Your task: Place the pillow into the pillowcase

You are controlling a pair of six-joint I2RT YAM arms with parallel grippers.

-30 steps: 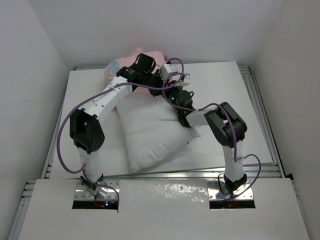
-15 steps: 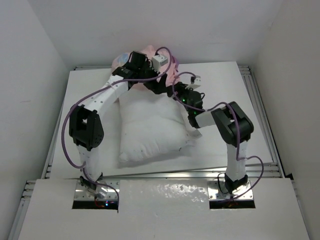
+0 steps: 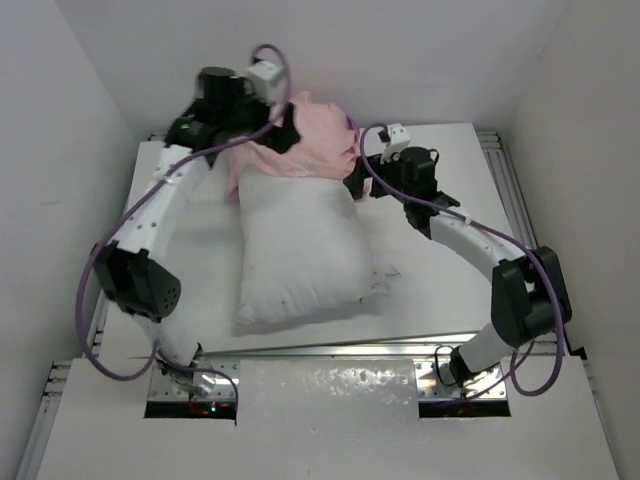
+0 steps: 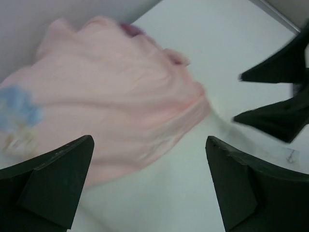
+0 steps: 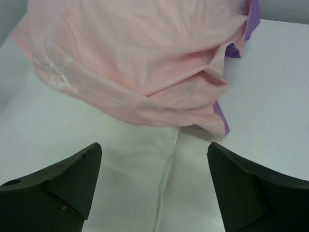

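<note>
Since a second ago: both arms have swung apart, off the middle of the pillow (image 3: 300, 255).
Left fingers (image 4: 53, 183): gone from shut to wide open, empty, above the pillowcase (image 3: 305, 140).
Right fingers (image 5: 58, 188): also spread wide, holding nothing.
Pillowcase: let go, bunched pink side out over the pillow's far end.
Pillow: flat on the tabletop (image 3: 450, 270), mostly uncovered.
Meaning: case likely just started; needs fresh grips to pull it down.

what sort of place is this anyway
Probably a robot lab cell: a white table boxed in by plain walls, left arm and right arm bolted at its edge, pillow and pillowcase on it.
</note>
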